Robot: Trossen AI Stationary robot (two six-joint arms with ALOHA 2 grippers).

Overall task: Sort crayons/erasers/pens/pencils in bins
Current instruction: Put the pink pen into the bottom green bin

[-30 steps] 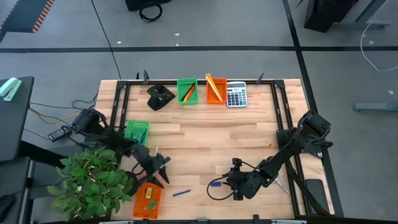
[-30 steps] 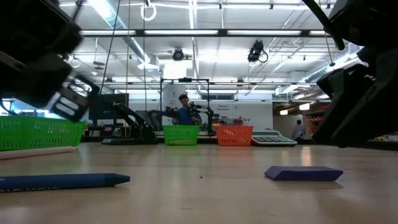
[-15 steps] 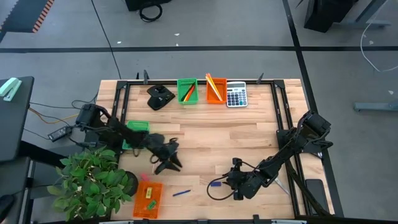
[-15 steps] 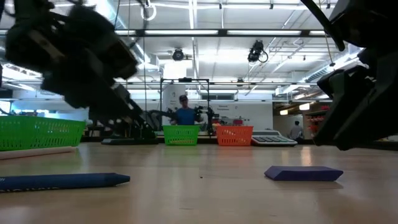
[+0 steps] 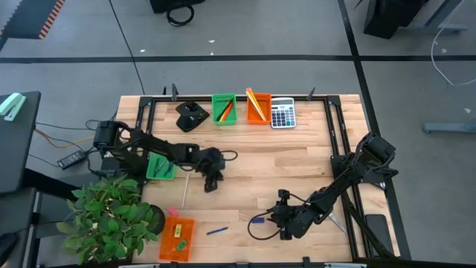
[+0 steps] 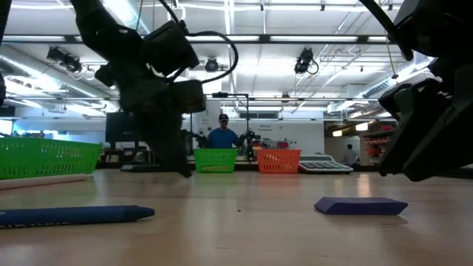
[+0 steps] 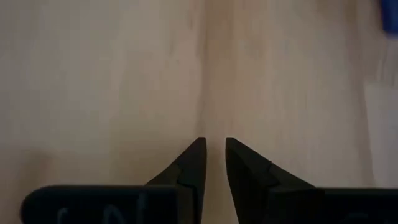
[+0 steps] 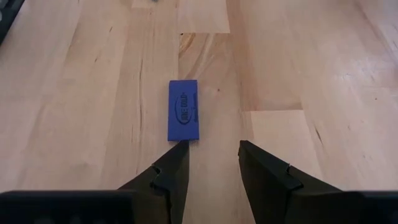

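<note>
The left gripper [image 5: 210, 183] has swung from the lower-left orange bin [image 5: 177, 239] to mid-worktop, jaws narrowing and empty; right gripper [image 8: 211, 163], part-open and empty, hovers just right of the blue eraser [image 8: 183, 118].

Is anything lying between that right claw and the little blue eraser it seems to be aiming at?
Nothing visible does. In the right wrist view the right gripper has its fingers apart, and the blue eraser lies flat on the bare wooden table just ahead of them, slightly toward one finger rather than centred between them.
</note>
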